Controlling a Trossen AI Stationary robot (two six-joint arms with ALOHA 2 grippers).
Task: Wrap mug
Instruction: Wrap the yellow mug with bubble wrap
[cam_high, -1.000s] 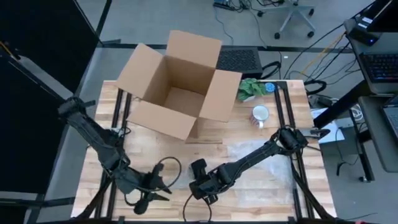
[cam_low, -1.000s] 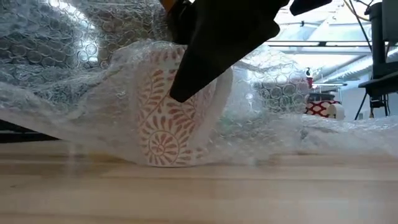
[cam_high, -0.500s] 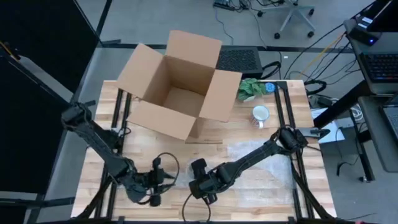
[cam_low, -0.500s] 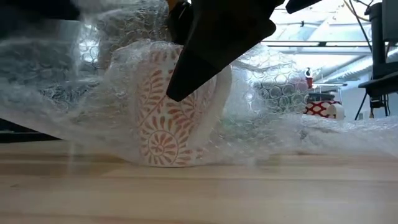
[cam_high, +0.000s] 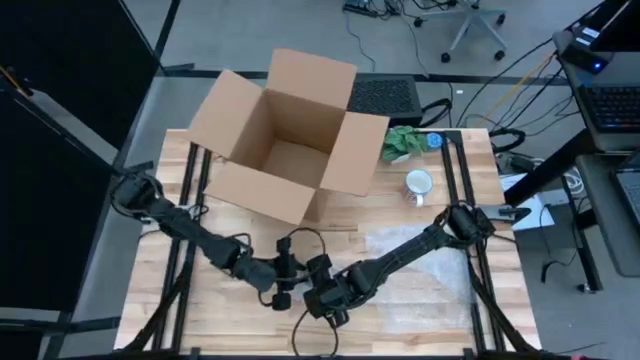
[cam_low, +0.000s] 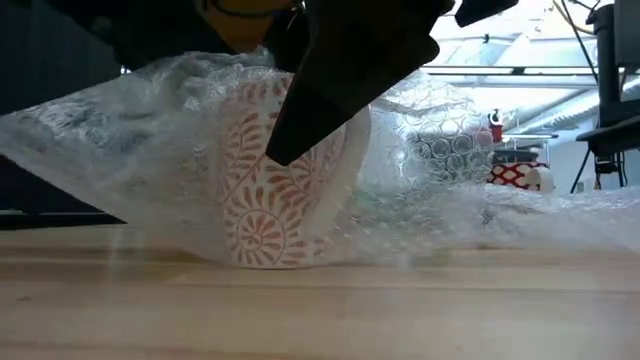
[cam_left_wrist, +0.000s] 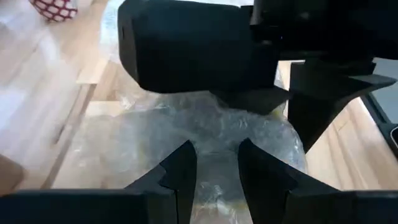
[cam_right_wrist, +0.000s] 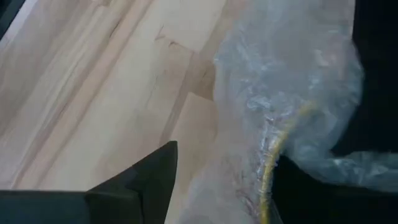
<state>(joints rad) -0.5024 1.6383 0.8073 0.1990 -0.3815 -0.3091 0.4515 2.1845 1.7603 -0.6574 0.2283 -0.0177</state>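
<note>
Mug (cam_low: 285, 175) sits on its base near the front edge of the counter (cam_high: 400, 300), red leaf pattern on white, already under a loose sheet of bubble wrap (cam_low: 120, 150) that drapes over it and trails off to both sides. Looks like ceramic: stiff, some weight, breaks if tipped or knocked. The wrap is the opposite: light, floppy, slick, springs back if let go. Best hold is on the wrap's free edge, pulling it across the mug body, not squeezing the rim. Right gripper (cam_high: 325, 300) is on the mug from above, fingers clamped on wrap and what looks like the mug's rim; the right wrist view shows film bunched between its fingers (cam_right_wrist: 155, 174). Left gripper (cam_left_wrist: 214, 165) is just beside it, fingers parted with a narrow gap, hovering over the wrapped lump, nothing held. Risk I'd judge: dragging the film could tip the mug. Further back: open cardboard box (cam_high: 285, 135), a second white mug (cam_high: 418, 184), a green leafy thing (cam_high: 403, 142).
</note>
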